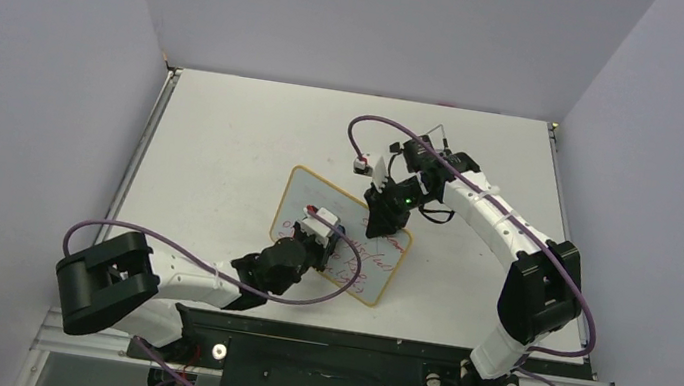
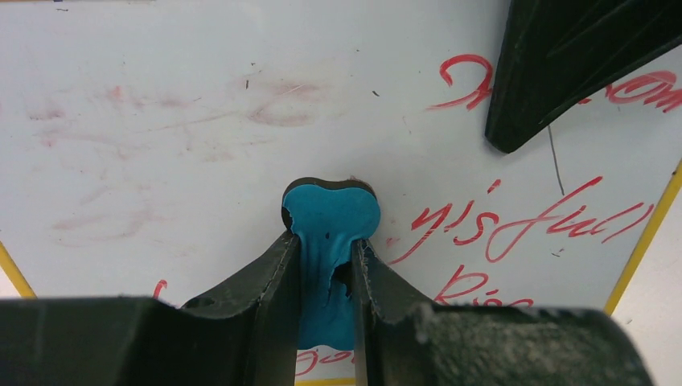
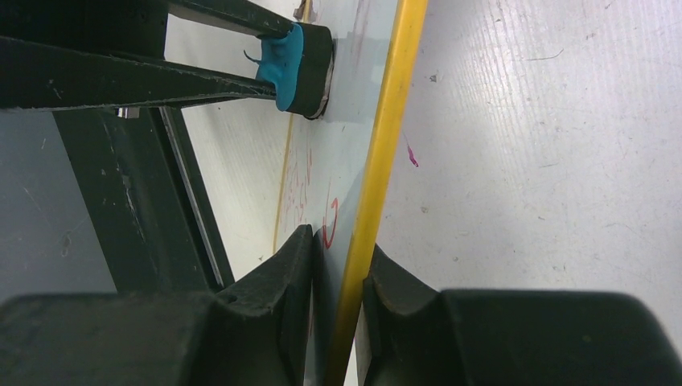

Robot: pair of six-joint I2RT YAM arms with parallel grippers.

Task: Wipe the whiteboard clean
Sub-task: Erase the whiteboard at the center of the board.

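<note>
Small rectangular whiteboard (image 1: pixel 310 194) with a thin yellowish frame, near the middle of the table (image 1: pixel 226 126), turned cornerwise to the arm bases. Red handwriting over the right and lower part of the white face; only faint pink smears over the left part, as seen from the left wrist. Left claw (image 2: pixel 326 257) narrowed on a blue-and-black eraser (image 2: pixel 330 211), its black underside pressed against the white face just left of the red lines. Right claw (image 3: pixel 338 249) pinched narrow on the board's framed edge, one finger on the written face, the other behind the frame. Scuffed table surface beyond that edge, with a small pink mark (image 3: pixel 412 153).
</note>
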